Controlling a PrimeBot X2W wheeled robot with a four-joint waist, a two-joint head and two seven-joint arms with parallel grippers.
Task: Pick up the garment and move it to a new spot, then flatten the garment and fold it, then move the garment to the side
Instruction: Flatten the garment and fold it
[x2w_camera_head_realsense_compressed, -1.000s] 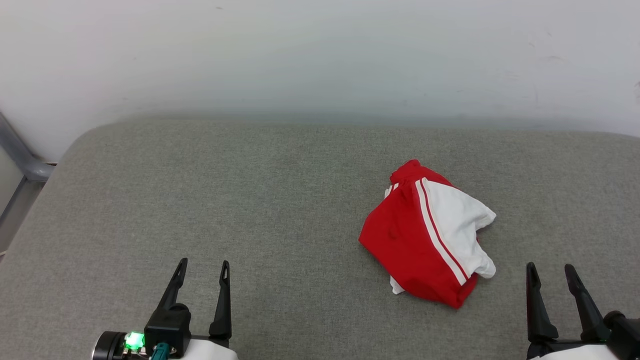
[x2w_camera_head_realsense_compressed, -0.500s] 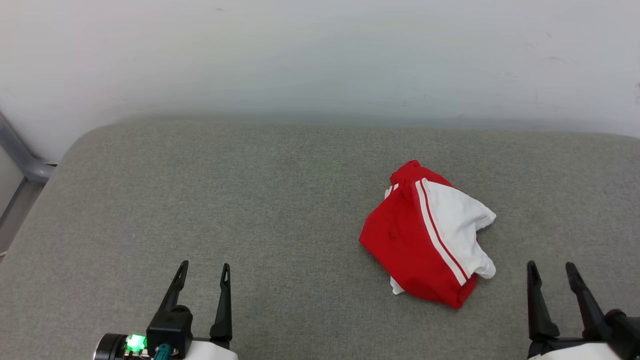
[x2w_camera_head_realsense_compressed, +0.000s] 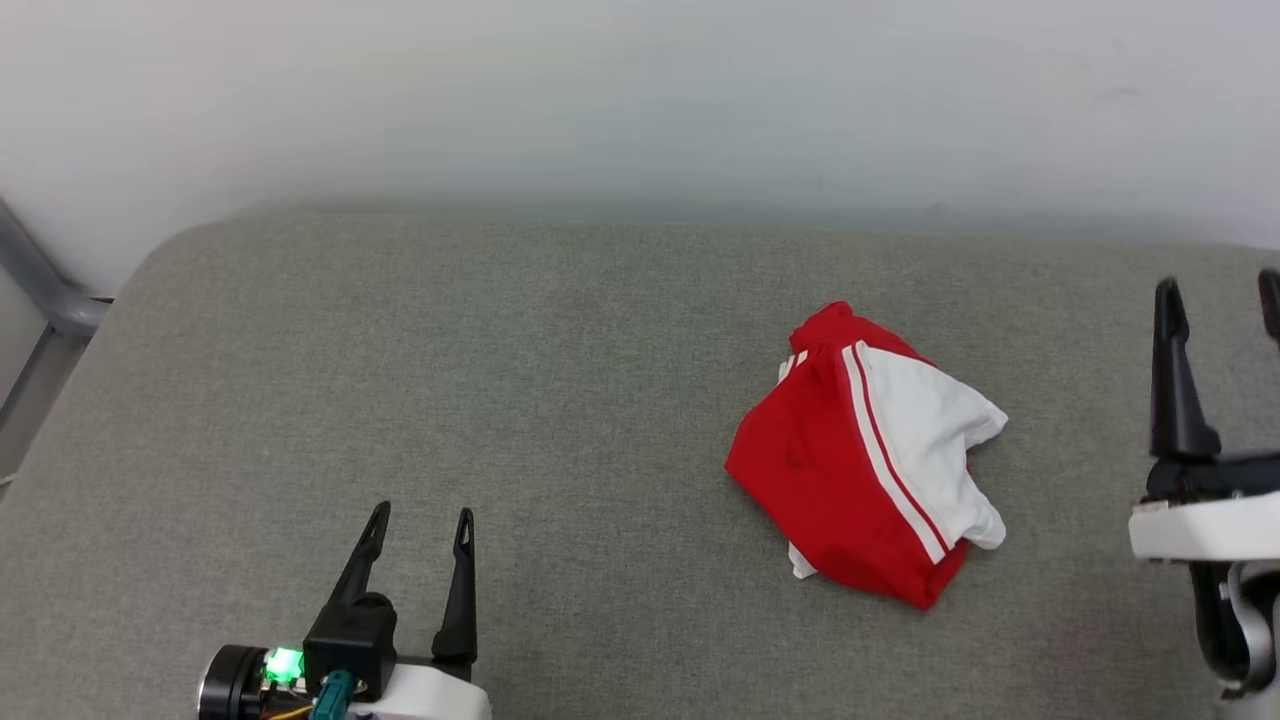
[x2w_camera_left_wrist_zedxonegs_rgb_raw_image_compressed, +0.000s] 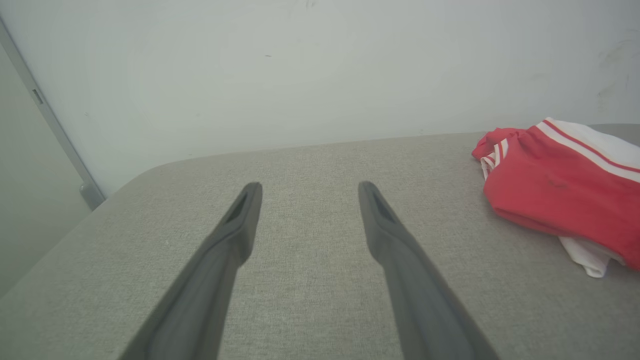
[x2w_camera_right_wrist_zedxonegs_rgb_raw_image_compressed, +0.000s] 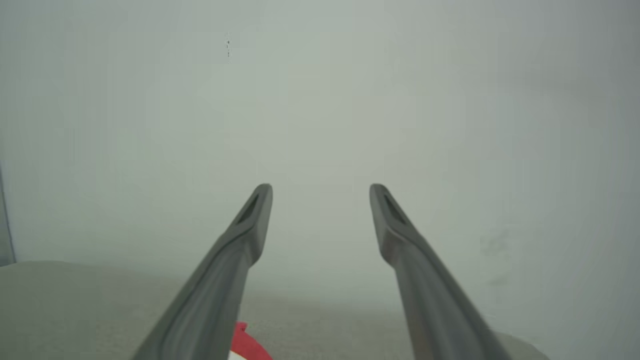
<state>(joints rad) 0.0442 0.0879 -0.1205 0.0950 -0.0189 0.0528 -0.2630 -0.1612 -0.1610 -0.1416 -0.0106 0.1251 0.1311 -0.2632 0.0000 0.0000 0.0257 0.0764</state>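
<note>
The left gripper (x2w_camera_head_realsense_compressed: 422, 515) is spread and empty, well above the near left of the grey pad (x2w_camera_head_realsense_compressed: 500, 380). The right gripper (x2w_camera_head_realsense_compressed: 1218, 290), also spread and empty, stands at the right, its fingers pointing toward the wall (x2w_camera_head_realsense_compressed: 640, 90). The garment (x2w_camera_head_realsense_compressed: 850, 480) lies crumpled on the pad between them, nearer the right gripper and touching neither. It is red with a white sleeve on its right.

Plain indoor room: grey upholstered pad (x2w_camera_head_realsense_compressed: 500, 400) against bare white wall (x2w_camera_head_realsense_compressed: 640, 100).
</note>
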